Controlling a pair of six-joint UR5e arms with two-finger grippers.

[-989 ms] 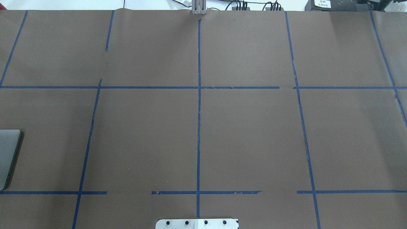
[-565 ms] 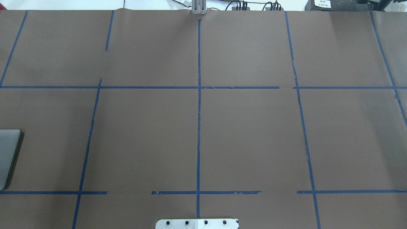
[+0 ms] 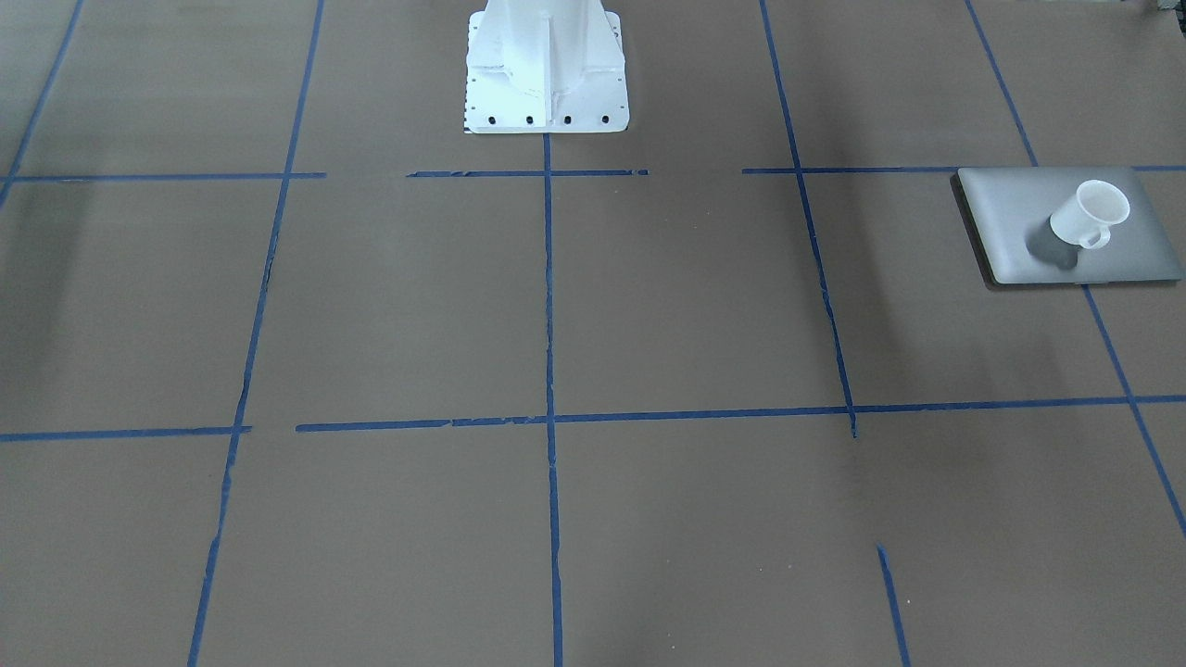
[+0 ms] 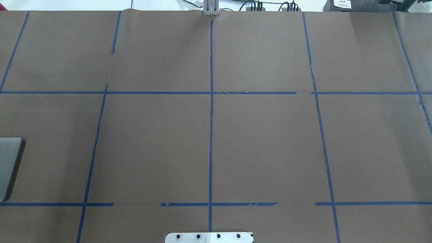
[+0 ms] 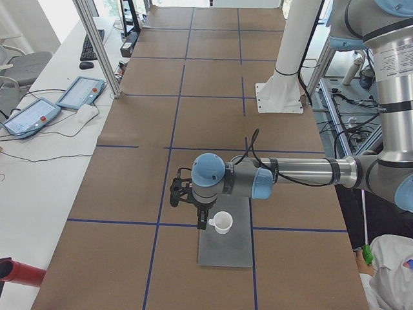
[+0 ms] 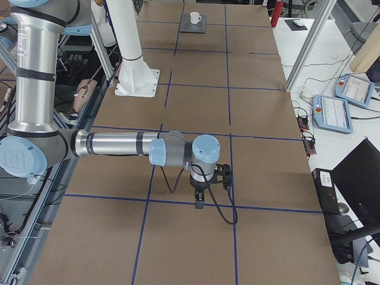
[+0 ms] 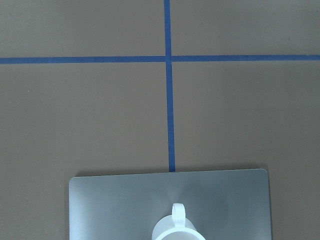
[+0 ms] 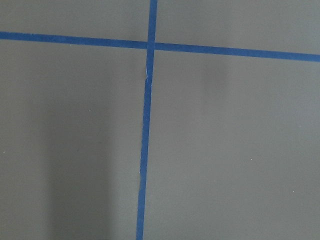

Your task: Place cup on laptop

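The small white cup (image 3: 1089, 215) stands upright on the closed silver-grey laptop (image 3: 1001, 204), free of any gripper. Only the laptop's edge (image 4: 8, 165) shows in the overhead view. In the exterior left view my left gripper (image 5: 202, 218) points down right beside the cup (image 5: 222, 223), over the laptop's (image 5: 226, 253) far end; I cannot tell whether it is open or shut. The left wrist view shows the laptop (image 7: 110, 205) and the cup's handle (image 7: 178, 214), no fingers. My right gripper (image 6: 200, 200) hangs over bare table far from the laptop (image 6: 187, 27); I cannot tell its state.
The white robot pedestal (image 3: 545, 69) stands at the table's robot side. Blue tape lines (image 4: 211, 135) grid the brown table cover. Teach pendants (image 5: 80, 93) and an aluminium post (image 5: 97, 45) stand along the operators' side. A red object (image 5: 19, 271) lies off the table's end.
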